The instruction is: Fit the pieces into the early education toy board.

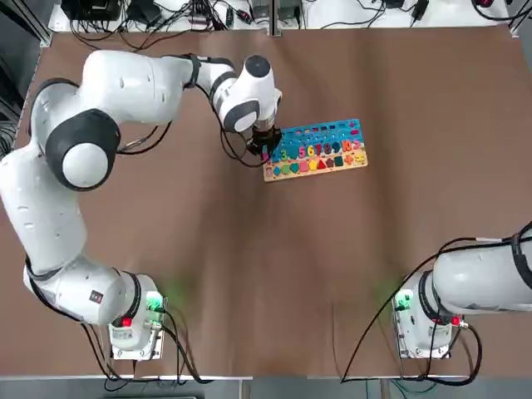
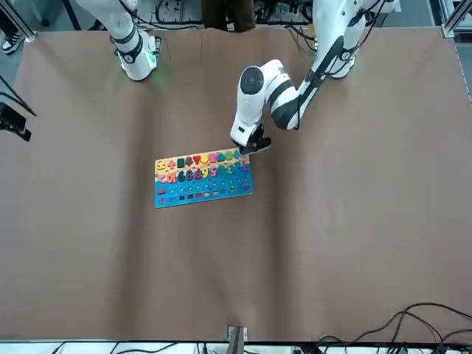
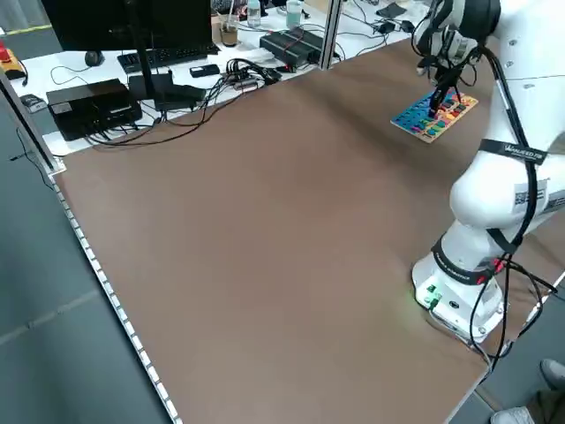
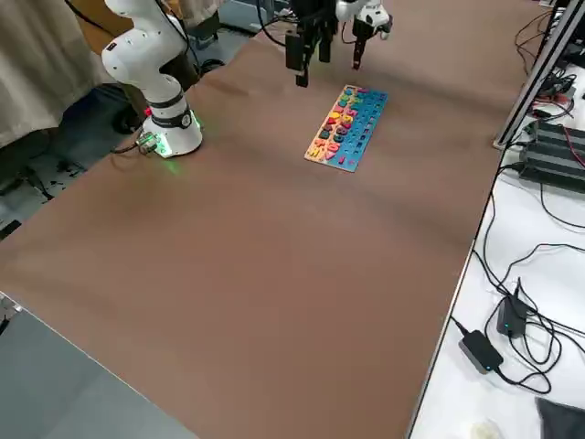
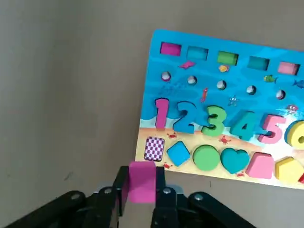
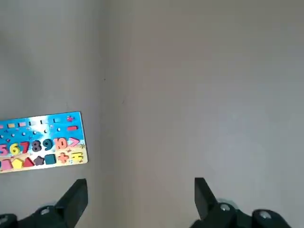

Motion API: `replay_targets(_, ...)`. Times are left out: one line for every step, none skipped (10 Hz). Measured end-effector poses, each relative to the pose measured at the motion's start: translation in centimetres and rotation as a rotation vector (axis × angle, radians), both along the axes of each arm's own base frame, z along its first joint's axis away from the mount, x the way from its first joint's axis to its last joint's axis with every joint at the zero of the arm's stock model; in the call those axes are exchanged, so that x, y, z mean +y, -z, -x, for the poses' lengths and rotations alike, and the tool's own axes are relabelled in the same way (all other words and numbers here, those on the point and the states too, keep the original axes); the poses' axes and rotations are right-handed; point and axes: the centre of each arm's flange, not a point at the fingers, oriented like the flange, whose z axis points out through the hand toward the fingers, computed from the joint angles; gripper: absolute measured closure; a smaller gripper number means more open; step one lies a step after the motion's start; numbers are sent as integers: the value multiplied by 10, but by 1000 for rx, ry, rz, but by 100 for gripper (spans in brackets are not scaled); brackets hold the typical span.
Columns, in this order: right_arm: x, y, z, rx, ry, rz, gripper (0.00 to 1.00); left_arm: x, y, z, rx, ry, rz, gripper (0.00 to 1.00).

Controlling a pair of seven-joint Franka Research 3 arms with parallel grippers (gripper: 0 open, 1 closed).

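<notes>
Pink square block (image 5: 142, 191) gripped in the left gripper's (image 5: 142, 178) jaws beside the toy board (image 1: 342, 135).
Left to right in the top view: black cables (image 1: 179, 18) run along the brown surface's (image 1: 249, 274) far edge; the left arm (image 1: 125, 83) covers the board's left end; the board lies flat, blue above tan, numerals and shapes seated, a checkered square recess (image 5: 154, 148) bare near the block; the right gripper (image 6: 141, 183), jaws open, is apart, past that view's right edge. Whether block touches board, I cannot tell.
</notes>
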Motion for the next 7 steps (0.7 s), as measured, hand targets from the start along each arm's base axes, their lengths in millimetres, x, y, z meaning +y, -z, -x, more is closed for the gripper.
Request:
replay_targets(0,-10,1,-16,1,2,1,-2,5,3,7,5,1,74)
replay_targets(0,-18,3,-16,1,2,1,-4,9,5,13,8,2,74)
replay_targets(0,-21,7,0,2,0,1,-5,13,7,17,10,3,74)
replay_targets(0,-22,9,15,2,-2,1,-6,18,8,19,15,-2,74)
replay_targets(-2,-21,11,31,6,-4,1,-5,22,8,10,20,-13,74)
replay_targets(-6,-19,13,46,15,-7,1,-5,26,8,2,17,-21,74)
replay_targets(-12,-19,15,51,25,-8,1,-6,29,8,1,16,-22,74)
